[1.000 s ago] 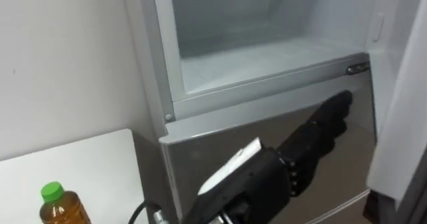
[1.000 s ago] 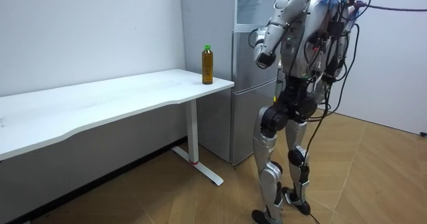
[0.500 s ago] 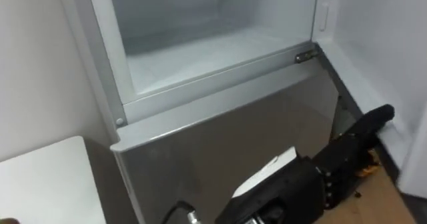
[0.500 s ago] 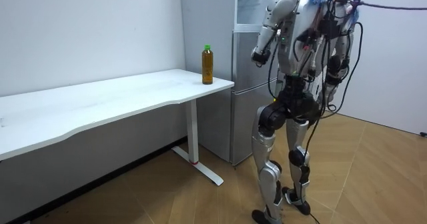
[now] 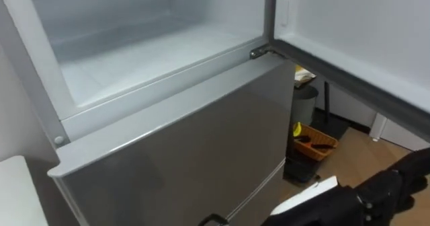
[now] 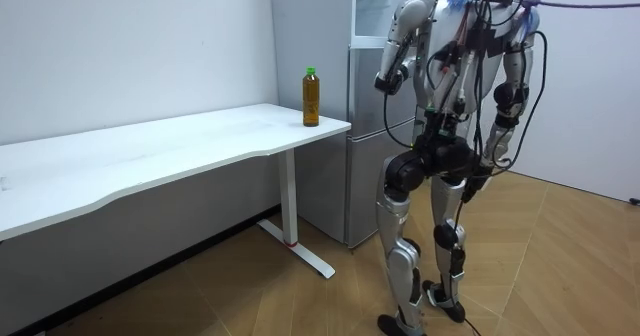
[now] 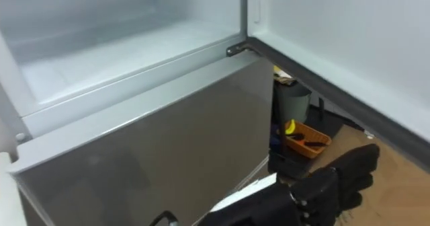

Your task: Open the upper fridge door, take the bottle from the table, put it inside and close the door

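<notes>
Upper fridge [image 5: 134, 58] open. Bottle [image 6: 311, 96] upright on table [image 6: 150, 151], left of fridge. Left hand [image 7: 332, 179] held slack-fingered, empty. Bottle best gripped mid-body, kept upright, door [image 5: 363, 38] edge avoided.

Silver-grey shells on torso, arms, legs; black joints at hips, knees. Thick bundle of black cables down back, purple strands near head. Left hand [image 7: 329, 182] matte black, segmented fingers, white tag at back; forearm silver-grey.
</notes>
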Available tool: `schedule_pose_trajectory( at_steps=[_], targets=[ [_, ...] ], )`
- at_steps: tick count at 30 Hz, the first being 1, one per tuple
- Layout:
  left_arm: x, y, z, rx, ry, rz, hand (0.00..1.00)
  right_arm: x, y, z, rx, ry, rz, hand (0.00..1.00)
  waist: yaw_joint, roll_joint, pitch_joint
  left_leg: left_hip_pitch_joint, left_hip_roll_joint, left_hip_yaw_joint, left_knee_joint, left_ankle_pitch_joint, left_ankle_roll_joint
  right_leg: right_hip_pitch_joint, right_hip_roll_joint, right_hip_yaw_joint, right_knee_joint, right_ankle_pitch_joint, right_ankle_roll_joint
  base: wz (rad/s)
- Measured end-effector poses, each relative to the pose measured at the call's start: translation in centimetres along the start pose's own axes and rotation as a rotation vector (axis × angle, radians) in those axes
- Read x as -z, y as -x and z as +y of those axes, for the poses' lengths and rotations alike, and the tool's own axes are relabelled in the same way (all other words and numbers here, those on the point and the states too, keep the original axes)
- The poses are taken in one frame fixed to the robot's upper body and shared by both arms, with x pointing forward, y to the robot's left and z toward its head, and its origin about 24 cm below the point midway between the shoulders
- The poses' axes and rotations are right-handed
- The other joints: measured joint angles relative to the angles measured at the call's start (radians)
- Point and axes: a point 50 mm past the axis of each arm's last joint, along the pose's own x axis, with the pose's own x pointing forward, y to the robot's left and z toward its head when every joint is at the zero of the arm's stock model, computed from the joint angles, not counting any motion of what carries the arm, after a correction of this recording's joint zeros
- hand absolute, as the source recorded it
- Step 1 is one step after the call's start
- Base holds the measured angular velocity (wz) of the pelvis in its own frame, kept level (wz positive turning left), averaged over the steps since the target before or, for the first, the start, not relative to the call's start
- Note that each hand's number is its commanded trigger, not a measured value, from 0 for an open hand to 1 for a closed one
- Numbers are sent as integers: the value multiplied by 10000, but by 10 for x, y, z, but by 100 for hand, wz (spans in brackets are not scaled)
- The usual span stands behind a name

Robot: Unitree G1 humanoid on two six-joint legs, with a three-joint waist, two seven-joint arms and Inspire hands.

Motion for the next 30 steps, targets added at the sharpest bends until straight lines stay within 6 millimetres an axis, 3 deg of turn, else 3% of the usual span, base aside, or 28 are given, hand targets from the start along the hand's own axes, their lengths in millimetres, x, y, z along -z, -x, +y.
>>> schedule_pose_trajectory(
  at_steps=[8,13,17,23,30],
  targets=[
    [11,-8,-2,328,173,513,0,-4,0,-1,-26,-206,-102,0,-192,307,17,-122,67,-217,2,-22,-37,-56,89,-29,3,47,-69,-2],
    [11,-8,-1,280,91,551,0,-4,0,-2,46,-182,-94,0,-165,307,36,-157,68,-308,10,-22,-38,-26,79,-127,4,48,-72,7],
    [7,-4,6,-42,-101,447,0,-2,-1,2,64,-194,-85,0,-68,245,82,-212,59,-622,0,-21,-39,73,47,-443,6,48,-72,25],
    [-11,1,24,-1487,-1090,83,0,-3,-1,4,197,6,-65,0,559,195,89,-543,27,-1154,36,26,-120,-51,-52,-1113,17,47,-70,30],
    [-65,21,32,-3195,-2710,-1874,0,5,0,4,151,88,125,0,1805,-2,45,-535,-19,-1756,8,93,-187,289,-127,-1814,-43,23,-94,26]
  ],
)
